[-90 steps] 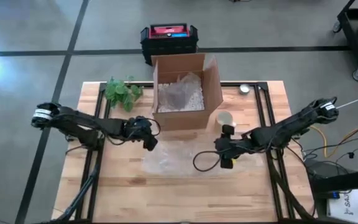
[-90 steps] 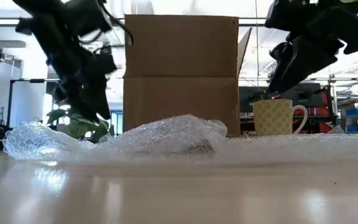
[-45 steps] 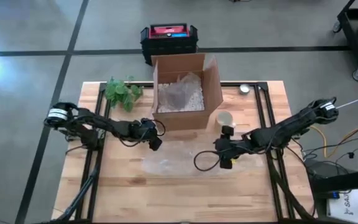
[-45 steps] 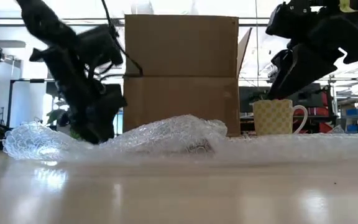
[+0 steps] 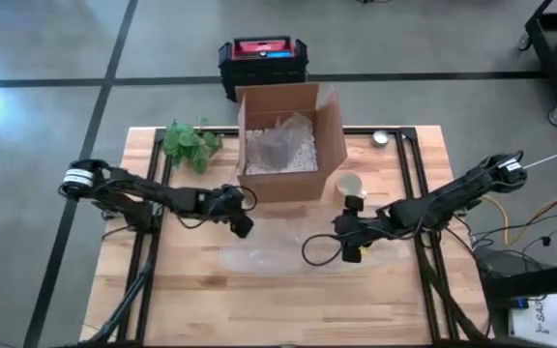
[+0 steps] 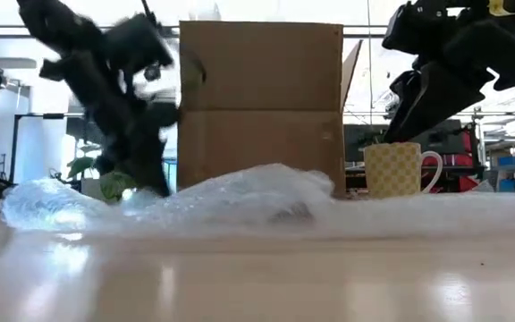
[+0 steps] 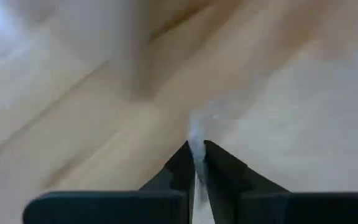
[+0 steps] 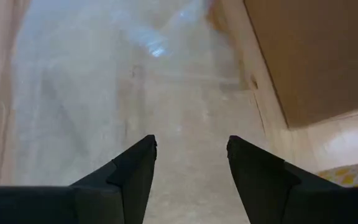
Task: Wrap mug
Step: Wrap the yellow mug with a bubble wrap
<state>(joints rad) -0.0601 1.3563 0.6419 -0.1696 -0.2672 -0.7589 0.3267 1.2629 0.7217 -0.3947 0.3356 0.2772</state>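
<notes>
I have the left gripper (image 5: 243, 226) pinched tight on an edge of the bubble wrap (image 5: 278, 246) — I judge this grip is for spreading the sheet flat on the table (image 5: 191, 300) in front of the cardboard box (image 5: 280, 145). The right gripper (image 5: 349, 239) hovers over the sheet's other end, fingers spread and holding nothing. The mug (image 6: 401, 169) stands upright just beside the box, just behind that right gripper — not yet on the wrap.

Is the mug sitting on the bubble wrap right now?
No, the mug stands on bare table beside the cardboard box, apart from the bubble wrap spread nearer the table's middle.
</notes>
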